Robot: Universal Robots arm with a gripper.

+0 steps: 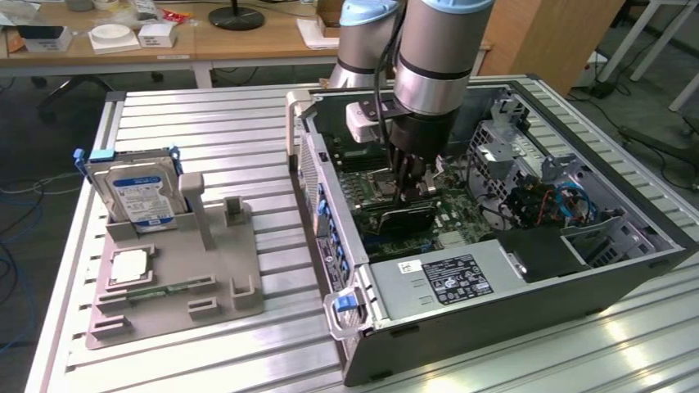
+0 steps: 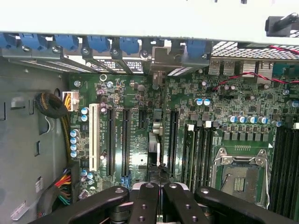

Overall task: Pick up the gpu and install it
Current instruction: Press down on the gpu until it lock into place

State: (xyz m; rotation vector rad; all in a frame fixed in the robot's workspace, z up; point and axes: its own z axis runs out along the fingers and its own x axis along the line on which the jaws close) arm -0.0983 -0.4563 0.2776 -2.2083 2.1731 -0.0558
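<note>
Now tool (image 2: pixel 158 193) shut just above gpu (image 2: pixel 156 140) — upright, mid-motherboard (image 2: pixel 233 102)

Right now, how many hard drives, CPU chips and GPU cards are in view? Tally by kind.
Blue-labelled silver hard drive: 1
Small square silver CPU chip: 1
Thin flat black gpu card, just below the shut gripper inside the open computer case: 1
Total: 3
</note>
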